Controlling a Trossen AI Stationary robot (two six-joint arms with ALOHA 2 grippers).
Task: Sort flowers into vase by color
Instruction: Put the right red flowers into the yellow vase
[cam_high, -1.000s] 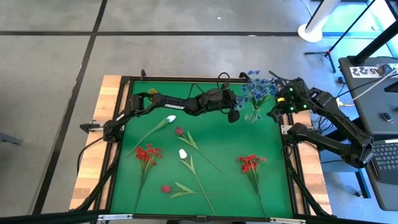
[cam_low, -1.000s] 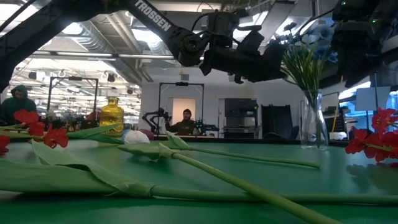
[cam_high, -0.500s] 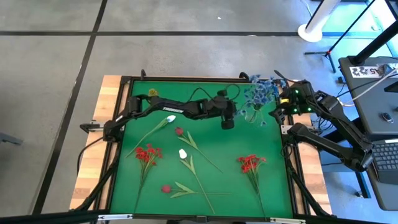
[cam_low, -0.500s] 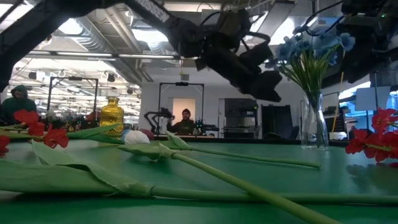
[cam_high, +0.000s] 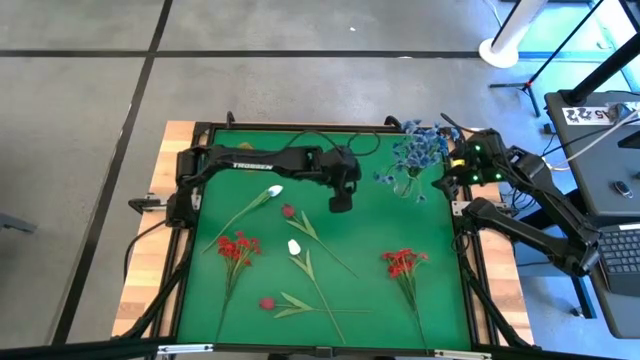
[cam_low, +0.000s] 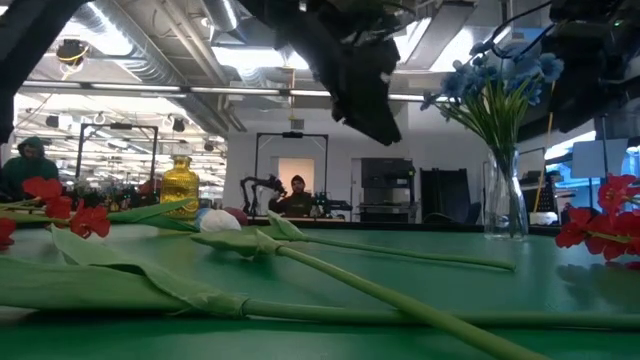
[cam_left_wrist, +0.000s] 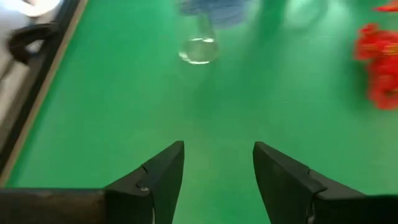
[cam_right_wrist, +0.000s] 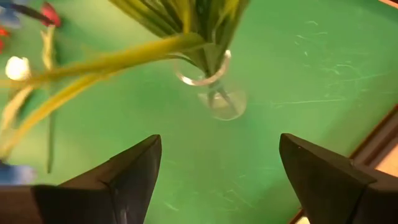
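Note:
A clear glass vase (cam_high: 408, 184) stands at the table's far right on the green mat, with blue flowers (cam_high: 418, 148) upright in it, stems down in the glass (cam_low: 505, 205). My left gripper (cam_high: 340, 200) hovers open over the mat's middle, left of the vase, with nothing between its fingers (cam_left_wrist: 217, 168). My right gripper (cam_high: 440, 182) hangs open just right of the vase, looking down on its rim (cam_right_wrist: 208, 74). Flat on the mat lie two red clusters (cam_high: 238, 246) (cam_high: 403, 262), two white tulips (cam_high: 274, 191) (cam_high: 294, 246) and two dark red buds (cam_high: 288, 211) (cam_high: 267, 303).
A black frame (cam_high: 300, 127) runs round the green mat. Long green stems (cam_low: 380, 290) cross the mat's near half. A gold vase stands at the mat's far left, and beyond the table a seated person (cam_low: 297, 197) shows in the room. Bare mat lies between the left gripper and the vase.
My left gripper has opened beside the vase and drawn back from it toward the table's left edge and a little toward the near edge. The blue flowers stay standing in the vase, their heads spread slightly to the left.

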